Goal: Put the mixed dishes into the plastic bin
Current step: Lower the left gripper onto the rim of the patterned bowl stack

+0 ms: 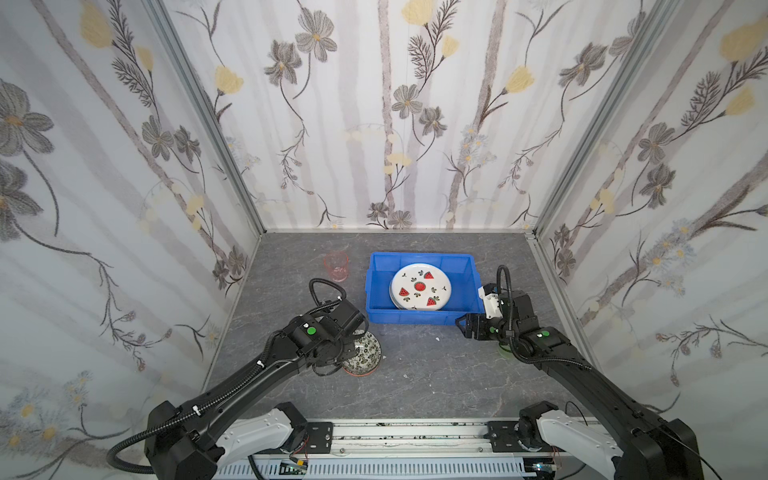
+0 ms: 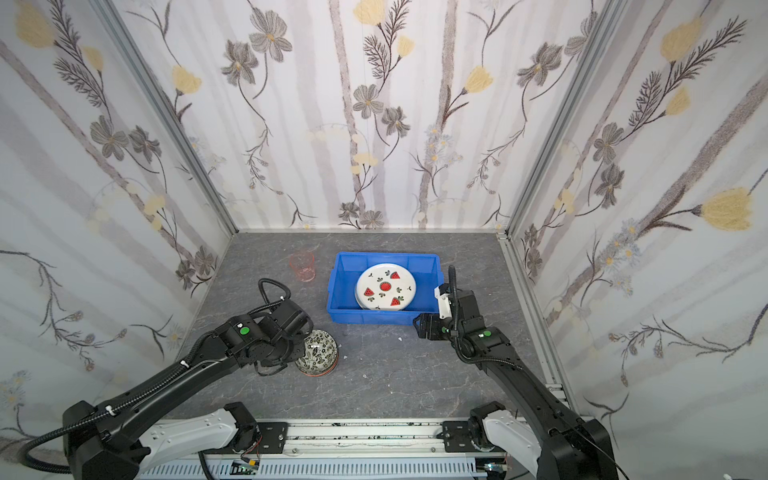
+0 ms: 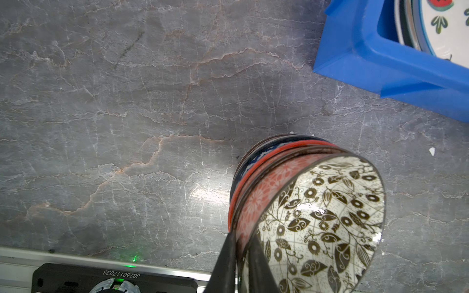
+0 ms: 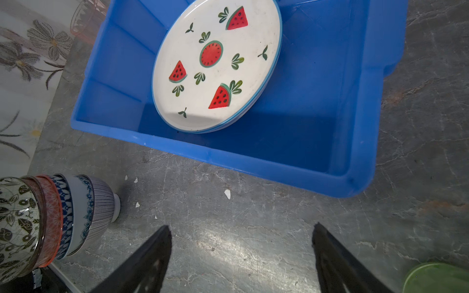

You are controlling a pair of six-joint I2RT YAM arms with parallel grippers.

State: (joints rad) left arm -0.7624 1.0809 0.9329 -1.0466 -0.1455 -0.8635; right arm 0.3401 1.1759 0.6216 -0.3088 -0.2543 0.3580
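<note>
Item under inspection: the bowl stack (image 1: pixel 365 353) (image 2: pixel 320 352), which stands on the grey marbled tabletop (image 1: pixel 415 374), near the front left corner of the blue bin (image 1: pixel 409 318) (image 2: pixel 374 316) but apart from it. I count five nested bowls in the right wrist view (image 4: pixel 50 220). The top one has black leaves on white (image 3: pixel 330 215). Below it come an orange one, a blue-and-white one, a pale one with blue flowers and a fine-striped one with a foot. I cannot tell whether the foot rests on the tabletop.

Container: the bin holds the white watermelon plate (image 1: pixel 419 286) (image 2: pixel 384 286) (image 4: pixel 215 63), lying on top of further plates whose edges (image 4: pixel 248 111) alone show. The rest of the bin floor is bare. A translucent pink cup (image 1: pixel 337 266) (image 2: pixel 302 265) stands upright on the tabletop left of the bin, clear of it. A green cup (image 4: pixel 436 277) sits on the tabletop under my right arm.

Arms: my left arm reaches forward with its wrist bent down over the stack. The left claw (image 3: pixel 241 243) is clenched on the stack's rim, one finger inside the leaf bowl and one outside the orange bowl. My right claw (image 4: pixel 241 228) hangs above the tabletop by the bin's front right corner, spread wide and grasping nothing.
</note>
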